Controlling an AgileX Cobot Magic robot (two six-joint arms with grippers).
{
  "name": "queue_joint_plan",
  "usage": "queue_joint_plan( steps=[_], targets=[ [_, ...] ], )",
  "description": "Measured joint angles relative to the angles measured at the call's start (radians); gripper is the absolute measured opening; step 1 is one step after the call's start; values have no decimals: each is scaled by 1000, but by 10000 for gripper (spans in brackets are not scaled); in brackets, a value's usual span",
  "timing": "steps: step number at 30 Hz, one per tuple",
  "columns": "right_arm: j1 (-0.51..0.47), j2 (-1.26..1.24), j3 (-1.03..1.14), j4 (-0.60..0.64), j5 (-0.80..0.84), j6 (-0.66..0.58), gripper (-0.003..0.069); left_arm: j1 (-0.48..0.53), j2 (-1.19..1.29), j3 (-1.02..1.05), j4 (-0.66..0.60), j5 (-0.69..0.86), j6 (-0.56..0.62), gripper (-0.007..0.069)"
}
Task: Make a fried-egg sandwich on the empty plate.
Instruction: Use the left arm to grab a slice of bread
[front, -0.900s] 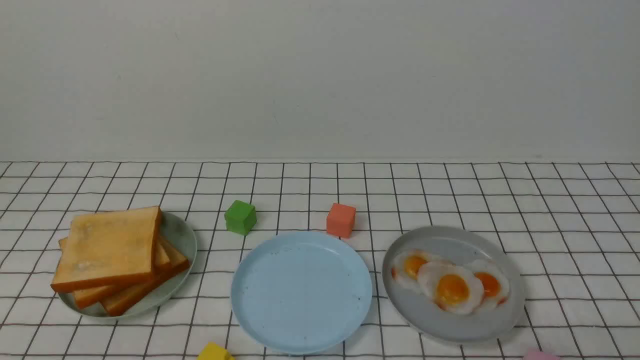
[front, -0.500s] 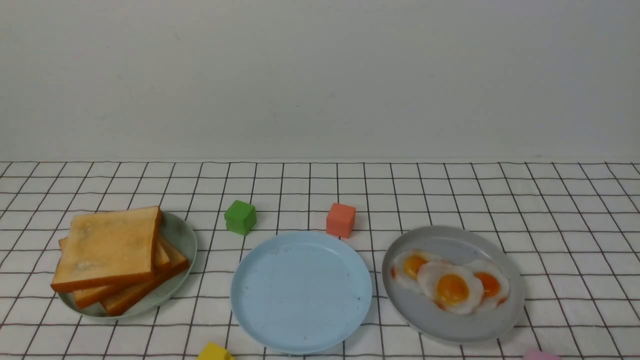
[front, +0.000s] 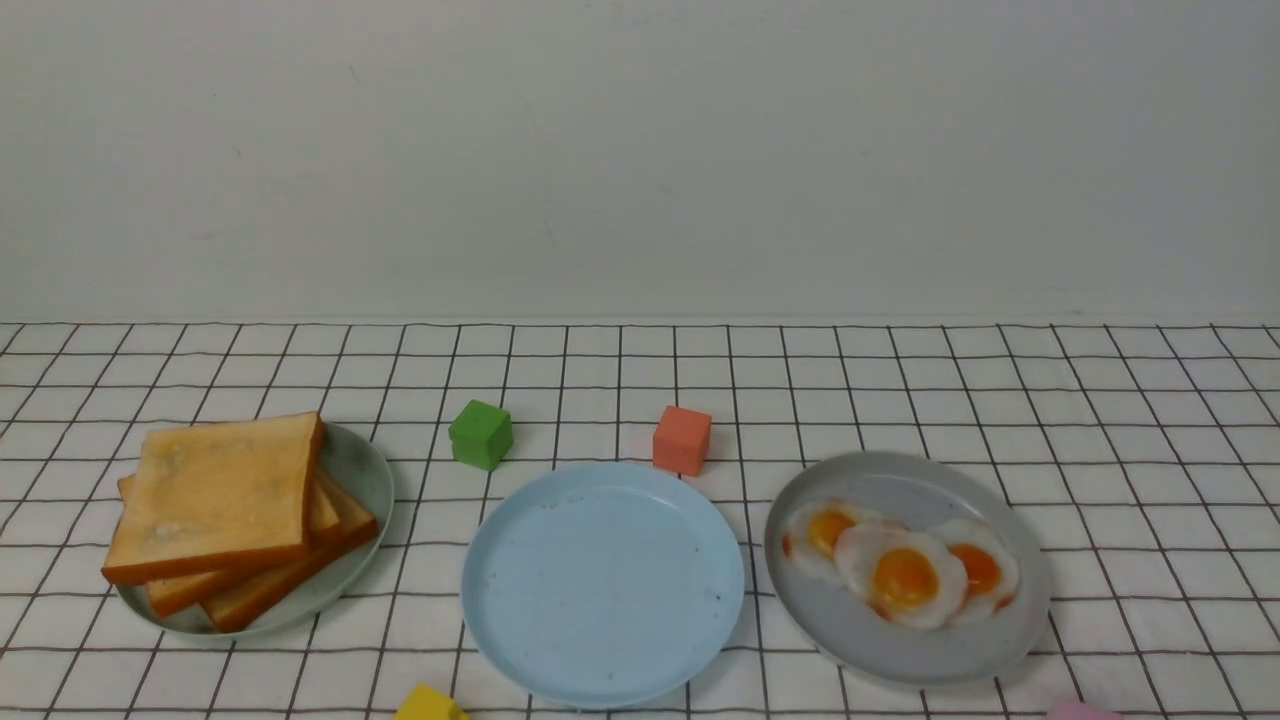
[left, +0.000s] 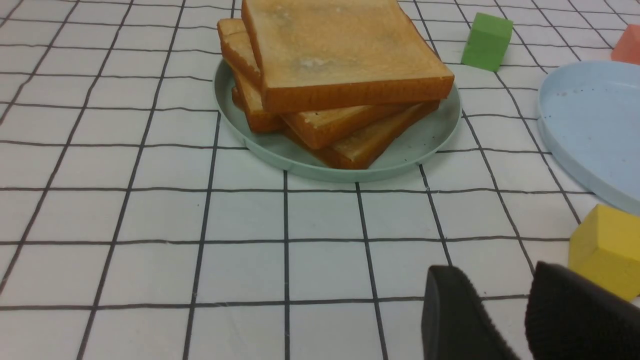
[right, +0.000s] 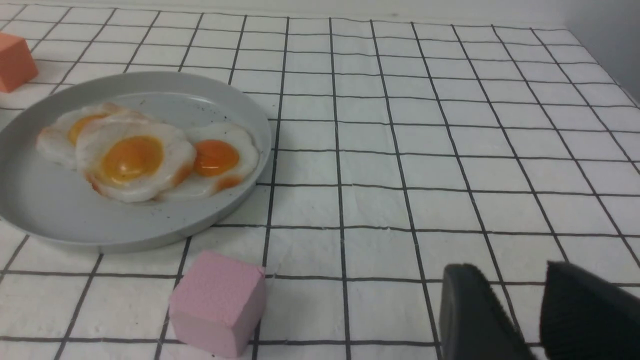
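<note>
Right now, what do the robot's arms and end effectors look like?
Only their tips show. The left end effector and right end effector each have two black, rounded fingers with finely textured faces. No arms, cables or markings are in view.

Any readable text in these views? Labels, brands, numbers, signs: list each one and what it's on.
None: no words, numbers or logos show in any view.
The pale blue plate carries only tiny dark specks, not print.
The grey plate, green plate, toast slices, fried eggs and the four cubes (green, orange, yellow, pink) are unmarked.
The tablecloth has grid lines only.
</note>
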Motion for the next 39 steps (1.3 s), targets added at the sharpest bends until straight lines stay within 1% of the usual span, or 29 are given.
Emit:
queue_joint_plan(
  steps=[4, 7, 10, 12, 15, 17, 18, 19, 21, 22, 23, 24, 25, 26, 27, 28, 29, 30, 31, 32, 34, 36, 37, 39],
  targets=[
    [0, 0, 0, -7, -5, 0, 241, 0, 0, 0, 2, 0, 0, 238],
    [0, 0, 5, 12, -47, 0, 241, 0, 0, 0, 3, 0, 0, 238],
    [0, 0, 10, 77, -129, 1, 241, 0, 0, 0, 22, 0, 0, 238],
    [0, 0, 10, 142, -218, 1, 241, 0, 0, 1, 27, -12, -4, 238],
    [0, 0, 10, 238, -306, 1, 241, 0, 0, 2, 11, -85, -4, 238],
    [0, 0, 10, 309, -372, 6, 241, 0, 0, 2, -18, -164, -4, 238],
    [0, 0, 10, 321, -384, 6, 241, 0, 0, 2, -21, -173, -4, 238],
    [0, 0, 10, 360, -429, 6, 241, 0, 0, 2, -30, -247, -4, 238],
    [0, 0, 10, 388, -494, 6, 241, 0, 0, 3, -46, -352, -21, 238],
    [0, 0, 10, 391, -508, 6, 241, 0, 0, 3, -51, -377, -28, 238],
    [0, 0, 10, 406, -573, 26, 241, 0, 0, 3, -76, -501, -68, 238],
    [0, 0, 10, 408, -573, 31, 241, 0, 0, 3, -79, -516, -78, 238],
    [0, 0, 7, 411, -603, 54, 241, 0, 0, 3, -87, -594, -95, 238],
    [0, 0, -16, 408, -624, 94, 241, 0, 0, 3, -106, -713, -124, 238],
    [0, 0, -43, 398, -625, 118, 241, 0, 0, -3, -114, -760, -136, 238],
    [0, 0, -43, 395, -625, 123, 241, 0, 0, -13, -119, -769, -141, 238],
    [0, 12, -127, 364, -623, 168, 241, 0, 0, -56, -139, -776, -158, 238],
    [0, 19, -138, 356, -621, 176, 241, 0, 0, -73, -146, -773, -159, 238],
    [0, 51, -222, 326, -601, 206, 241, 0, 0, -161, -159, -748, -166, 238],
    [0, 76, -277, 312, -588, 217, 241, 0, 7, -200, -169, -724, -169, 238],
    [0, 144, -412, 263, -509, 246, 241, 0, 55, -346, -196, -653, -170, 238],
    [0, 244, -578, 217, -394, 256, 241, 0, 135, -489, -227, -516, -176, 238],
    [0, 263, -606, 206, -368, 257, 241, 0, 144, -516, -230, -502, -177, 238],
    [0, 386, -744, 166, -197, 259, 241, 0, 273, -654, -263, -273, -183, 238]
  ],
)
